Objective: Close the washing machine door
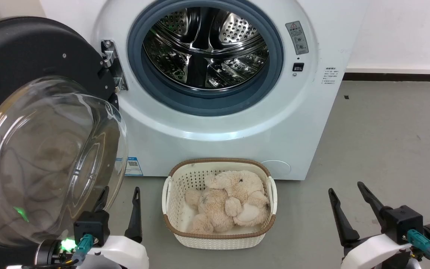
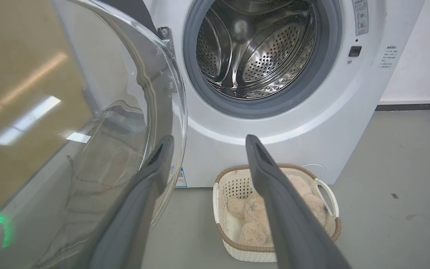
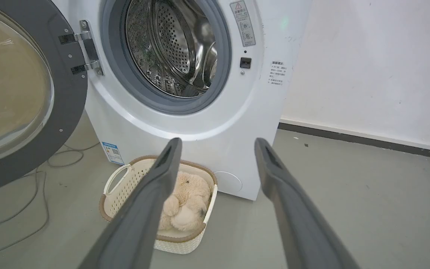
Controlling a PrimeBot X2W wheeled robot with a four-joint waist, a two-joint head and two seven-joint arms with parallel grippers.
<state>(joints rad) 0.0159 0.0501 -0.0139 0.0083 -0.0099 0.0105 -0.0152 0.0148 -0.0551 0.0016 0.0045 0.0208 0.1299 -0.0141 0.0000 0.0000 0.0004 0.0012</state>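
basket fronting washing machine, door swung open

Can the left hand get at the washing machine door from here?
Probably yes: the left hand is open right beside the washing machine door, by its glass bowl, nothing between them; the basket lies off to the right.

Head cam looks down, 2 wrist cams low, fwd; all share washing machine.
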